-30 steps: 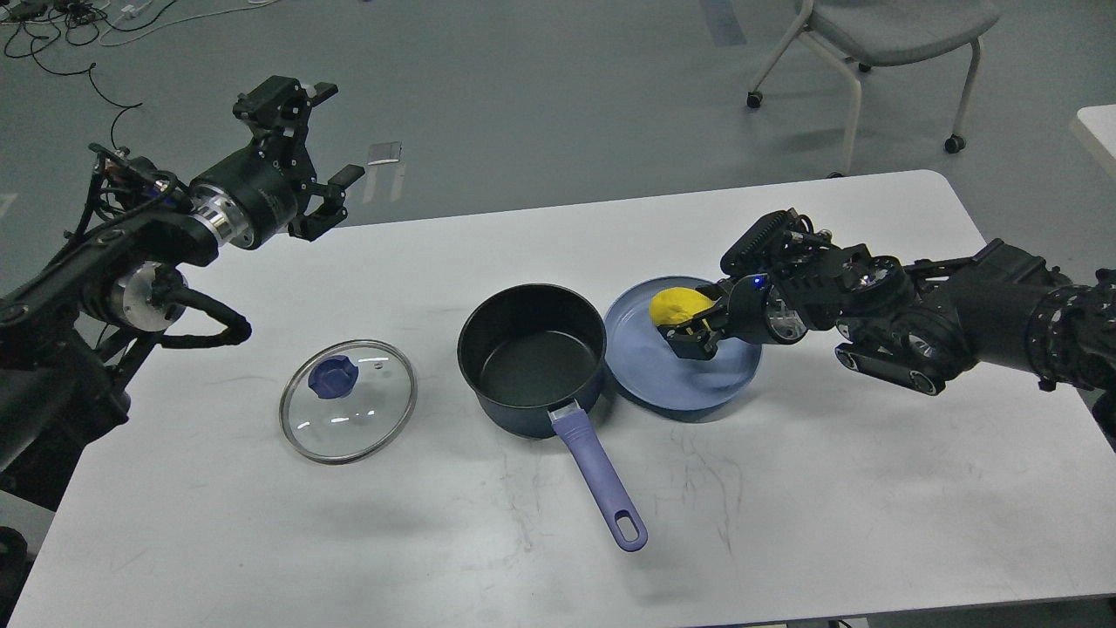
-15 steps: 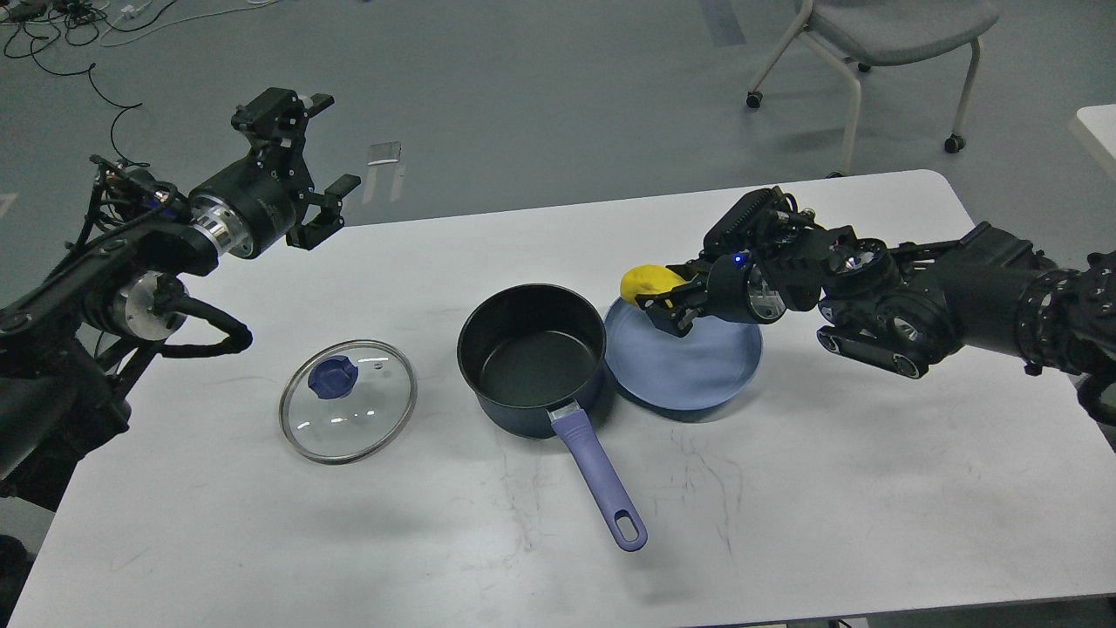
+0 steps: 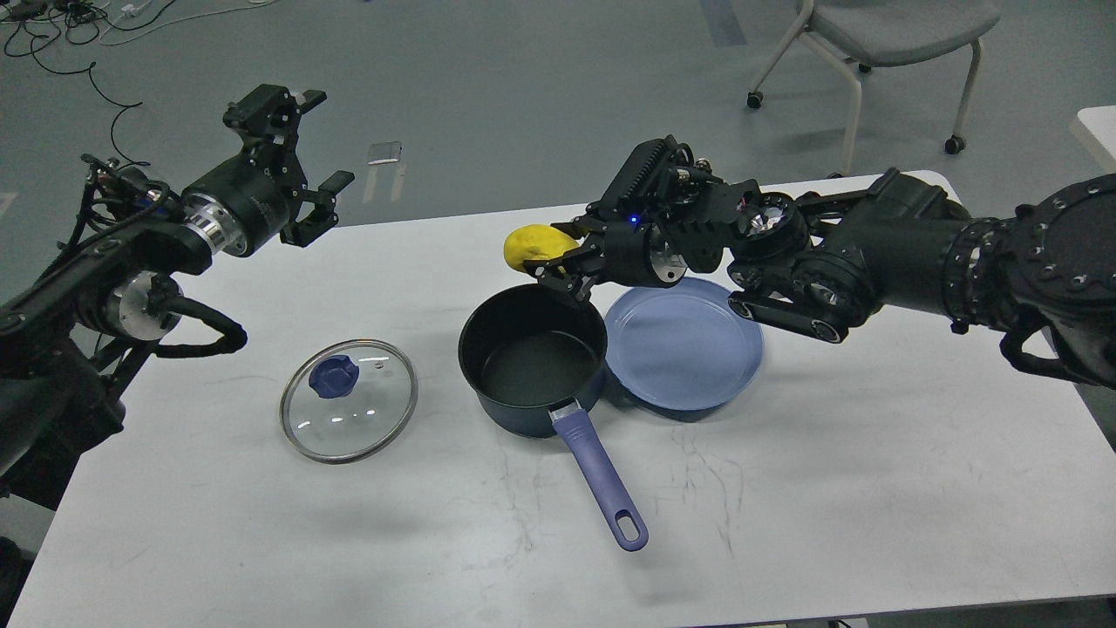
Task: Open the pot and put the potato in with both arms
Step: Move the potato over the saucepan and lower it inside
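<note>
On a white table (image 3: 785, 488) scuffed with grey marks, a small dark saucepan (image 3: 532, 359) stands uncovered near the middle, its long blue handle (image 3: 602, 475) running back toward the near edge and a little to the right. Its black inside shows nothing in it. To the left of the pan, apart from it, a round glass lid (image 3: 349, 399) with a blue knob lies flat on the tabletop. Touching the pan's right side sits a shallow light-blue plate (image 3: 684, 344), bare.

Above the far rim of the pan, the right gripper (image 3: 558, 262) reaches in from the right edge of the table, its jaws closed around a bright yellow potato (image 3: 534, 246). The potato hangs in the air over the pan's far edge, clear of the pan and of the plate.

At the far left corner of the table, the left gripper (image 3: 301, 153) is raised above the surface, well away from the lid and the pan, its two fingers spread wide with nothing between them.

Beyond the table lies grey floor, with a wheeled chair (image 3: 881, 35) at the far right and loose cables (image 3: 78, 26) at the far left.
</note>
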Available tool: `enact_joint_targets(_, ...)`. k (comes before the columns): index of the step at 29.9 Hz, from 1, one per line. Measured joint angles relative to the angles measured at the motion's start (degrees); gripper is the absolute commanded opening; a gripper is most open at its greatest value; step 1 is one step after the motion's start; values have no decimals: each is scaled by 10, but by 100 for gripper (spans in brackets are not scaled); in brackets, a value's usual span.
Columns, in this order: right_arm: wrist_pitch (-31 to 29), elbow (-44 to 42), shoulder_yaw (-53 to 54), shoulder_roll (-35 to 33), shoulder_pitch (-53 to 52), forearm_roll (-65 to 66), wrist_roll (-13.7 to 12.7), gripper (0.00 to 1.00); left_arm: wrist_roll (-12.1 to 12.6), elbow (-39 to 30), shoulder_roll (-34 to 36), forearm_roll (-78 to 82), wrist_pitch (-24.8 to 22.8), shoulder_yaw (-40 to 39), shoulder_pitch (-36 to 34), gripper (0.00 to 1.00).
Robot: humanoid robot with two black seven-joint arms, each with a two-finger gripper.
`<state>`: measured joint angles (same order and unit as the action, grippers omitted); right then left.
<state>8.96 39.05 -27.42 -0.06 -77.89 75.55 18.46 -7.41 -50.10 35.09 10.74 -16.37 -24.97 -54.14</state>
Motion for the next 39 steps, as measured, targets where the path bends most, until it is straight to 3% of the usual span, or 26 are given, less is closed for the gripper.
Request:
enact_joint_targets(22, 3, 6, -35, 1, -2, -17, 1, 54, -5, 0, 12, 0, -1, 1, 3, 98)
enact_joint_targets(39, 1, 67, -36, 1, -21, -57, 10, 54, -8, 0, 13, 0, -1, 1, 4, 98)
